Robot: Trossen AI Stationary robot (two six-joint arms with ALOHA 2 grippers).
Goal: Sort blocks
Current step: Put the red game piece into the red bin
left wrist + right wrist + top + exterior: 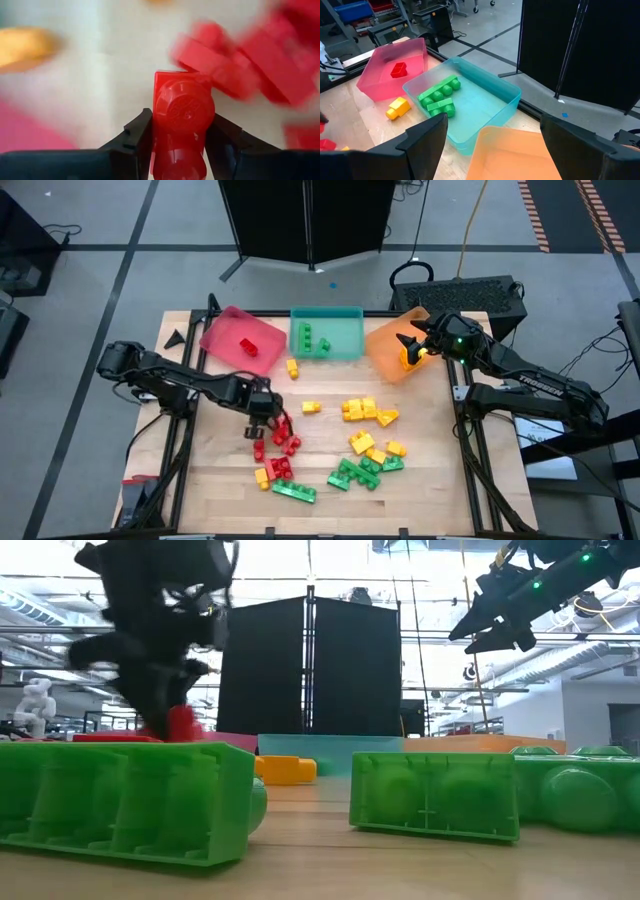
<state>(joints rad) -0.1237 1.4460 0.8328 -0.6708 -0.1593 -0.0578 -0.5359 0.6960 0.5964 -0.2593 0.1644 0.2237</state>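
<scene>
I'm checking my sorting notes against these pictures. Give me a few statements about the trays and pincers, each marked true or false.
1. The left pincer is shut on a small red studded plastic brick. True.
2. The translucent teal plastic tray holds yellow bricks. False: it holds green studded plastic bricks.
3. The right pincer hangs open over the translucent orange plastic tray. True.
4. The translucent red plastic tray is empty. False: one red studded brick lies in it.
</scene>
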